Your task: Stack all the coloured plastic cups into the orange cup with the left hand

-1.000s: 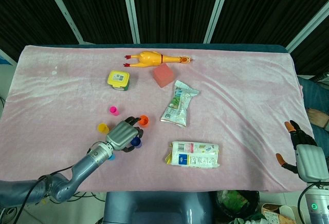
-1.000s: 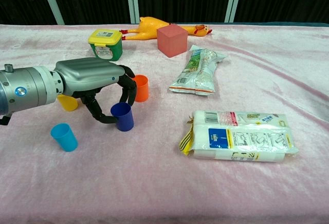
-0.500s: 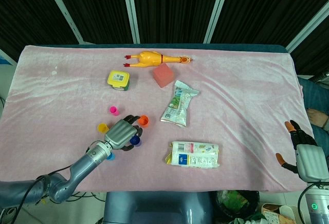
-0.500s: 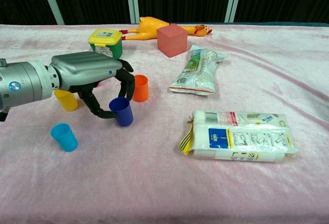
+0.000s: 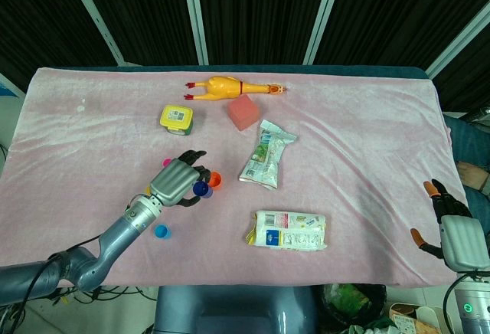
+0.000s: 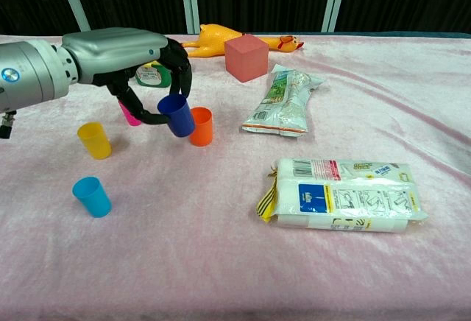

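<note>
left hand (image 6: 121,48) now lifts dark blue plastic cup (image 6: 176,114) off pink cloth, fingers clamped round it, tilted, just beside small orange plastic cup (image 6: 200,126); drop-in likely next.

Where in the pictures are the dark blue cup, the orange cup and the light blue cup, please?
dark blue cup (image 6: 176,114): chest view, in the left hand.
orange cup (image 6: 201,127): chest view, upright on the cloth.
light blue cup (image 6: 92,196): chest view, upright on the cloth.

Open cloth (image 6: 221,247) beside orange cup (image 6: 200,127)
</note>
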You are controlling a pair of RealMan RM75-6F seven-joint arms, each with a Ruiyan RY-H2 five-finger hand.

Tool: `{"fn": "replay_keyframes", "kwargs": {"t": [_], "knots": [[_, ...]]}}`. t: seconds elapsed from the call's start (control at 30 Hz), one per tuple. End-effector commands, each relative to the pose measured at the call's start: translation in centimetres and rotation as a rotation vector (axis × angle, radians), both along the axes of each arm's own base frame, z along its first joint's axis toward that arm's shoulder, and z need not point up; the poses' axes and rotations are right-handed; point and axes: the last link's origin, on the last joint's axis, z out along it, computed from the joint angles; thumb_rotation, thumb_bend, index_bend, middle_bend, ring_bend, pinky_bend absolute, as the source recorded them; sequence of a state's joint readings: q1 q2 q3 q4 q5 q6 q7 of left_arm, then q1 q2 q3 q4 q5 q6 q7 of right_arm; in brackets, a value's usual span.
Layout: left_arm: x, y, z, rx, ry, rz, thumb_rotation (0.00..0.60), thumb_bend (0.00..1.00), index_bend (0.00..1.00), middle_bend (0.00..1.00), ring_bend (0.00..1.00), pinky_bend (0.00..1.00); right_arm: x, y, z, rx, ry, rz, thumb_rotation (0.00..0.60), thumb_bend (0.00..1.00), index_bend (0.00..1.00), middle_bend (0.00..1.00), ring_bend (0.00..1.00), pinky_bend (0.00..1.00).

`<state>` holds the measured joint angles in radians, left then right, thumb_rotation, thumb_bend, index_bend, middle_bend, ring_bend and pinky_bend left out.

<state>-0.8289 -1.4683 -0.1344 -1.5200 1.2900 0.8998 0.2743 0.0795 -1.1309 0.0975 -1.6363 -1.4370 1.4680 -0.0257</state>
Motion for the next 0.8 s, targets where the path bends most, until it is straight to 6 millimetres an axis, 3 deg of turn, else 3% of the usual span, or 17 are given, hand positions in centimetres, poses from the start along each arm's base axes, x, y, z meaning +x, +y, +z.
{"fn": "replay_keyframes", "kwargs": {"t": [0.03, 0.3, 0.8], "knots": [[0.6, 1.4, 0.3, -0.006, -0.027, 0.021, 0.6, 0.27, 0.43, 0.48, 0.08, 0.15, 0.0, 0.0, 0.0, 0.0, 0.0, -0.001, 0.6, 0.21, 0.04, 0.04, 0.16, 0.21], [1.1, 3.4, 0.3, -0.004, -0.04, 0.041, 0.6, 0.27, 0.43, 0.48, 0.08, 0.15, -0.1, -0.1, 0.0, 0.001, 0.002, -0.005, 0.6, 0.21, 0.04, 0.04, 0.16, 0.21], [1.5, 4.4, -1.7, -0.042, -0.018, 0.063, 0.6, 0.27, 0.42, 0.48, 0.08, 0.14, -0.1, -0.2, 0.0, -0.002, 0.001, -0.007, 0.6, 0.21, 0.04, 0.04, 0.16, 0.21]]}}
